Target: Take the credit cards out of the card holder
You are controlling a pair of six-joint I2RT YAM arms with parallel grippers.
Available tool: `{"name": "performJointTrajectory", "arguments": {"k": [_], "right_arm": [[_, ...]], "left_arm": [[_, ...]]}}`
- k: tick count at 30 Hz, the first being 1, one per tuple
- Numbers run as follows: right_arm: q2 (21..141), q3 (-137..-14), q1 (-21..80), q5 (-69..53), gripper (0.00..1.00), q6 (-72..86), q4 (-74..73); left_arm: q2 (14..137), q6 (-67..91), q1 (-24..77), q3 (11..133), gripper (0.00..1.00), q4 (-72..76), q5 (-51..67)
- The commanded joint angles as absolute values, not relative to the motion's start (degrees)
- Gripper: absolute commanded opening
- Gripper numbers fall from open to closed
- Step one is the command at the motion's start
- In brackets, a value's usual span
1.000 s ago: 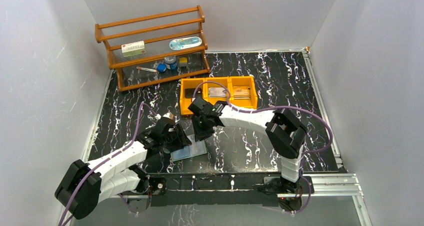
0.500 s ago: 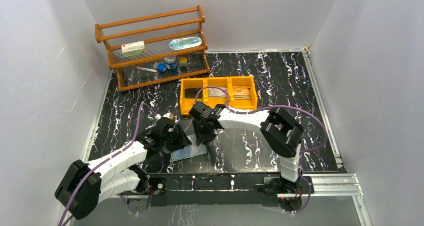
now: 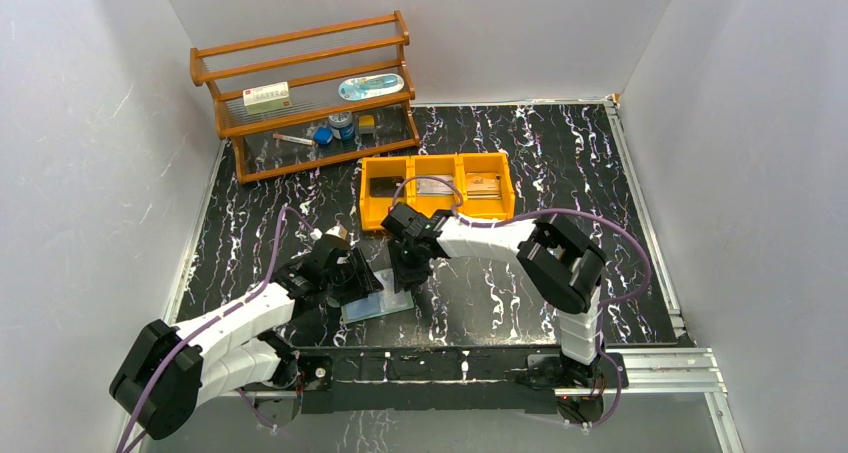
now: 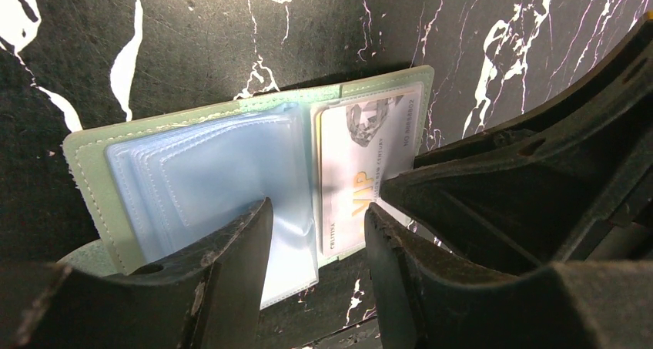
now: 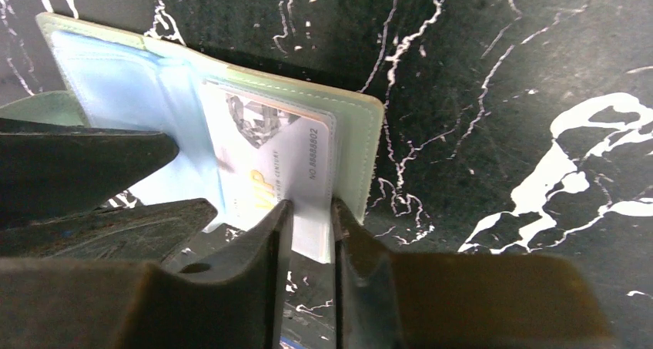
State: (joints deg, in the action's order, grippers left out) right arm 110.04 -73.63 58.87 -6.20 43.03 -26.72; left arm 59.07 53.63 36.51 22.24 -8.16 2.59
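Card holder (image 4: 86,164) lies open; right tool (image 5: 310,209) straddles VIP card (image 5: 269,152).

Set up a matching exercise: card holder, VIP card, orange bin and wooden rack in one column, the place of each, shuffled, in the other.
1. card holder
2. VIP card
3. orange bin
4. wooden rack

A. far left, at the back wall
B. lying open near the arms' bases
C. slotted into the holder
D. middle of the table, beyond the holder

Pairs: 1-B, 2-C, 3-D, 4-A
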Motion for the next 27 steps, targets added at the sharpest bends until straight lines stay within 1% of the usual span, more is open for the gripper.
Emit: {"name": "performJointTrajectory", "arguments": {"k": [1,2,3,6,13,16,19,23,27], "right_arm": [[111.26,-73.45,59.57,-5.42,0.21,43.61,-26.15],[110.63,-73.52,59.55,-5.16,0.12,43.58,-26.11],[109.81,-73.51,59.64,-4.67,0.06,43.55,-25.97],[107.48,-73.96,59.68,-5.35,0.0,42.64,-25.13],[104.13,-72.7,59.57,-11.02,0.0,42.8,-19.84],[103.86,-71.02,58.69,-11.29,0.0,44.45,-19.43],[102.21,-65.85,56.2,-14.16,0.0,47.42,-14.48],[101.61,-60.86,52.76,-18.33,0.0,48.47,-8.73],[103.78,-57.6,51.46,-20.84,0.0,51.16,-5.59]], "left_arm": [[60.23,53.07,36.65,21.21,0.47,-13.25,3.0],[60.43,52.86,36.66,21.28,0.47,-13.25,3.11],[60.61,52.63,36.68,21.43,0.47,-13.33,3.16],[60.66,52.47,36.66,21.66,0.46,-13.66,3.01],[58.22,53.17,36.7,22.03,0.47,-14.57,2.33],[57.58,53.09,36.67,22.66,0.52,-15.17,1.64],[57.5,52.85,36.66,23.59,0.53,-15.49,1.3],[57.82,51.56,36.65,25.36,0.53,-14.55,3.07],[58.11,49.12,36.65,27.01,0.51,-11.95,5.66]]}}
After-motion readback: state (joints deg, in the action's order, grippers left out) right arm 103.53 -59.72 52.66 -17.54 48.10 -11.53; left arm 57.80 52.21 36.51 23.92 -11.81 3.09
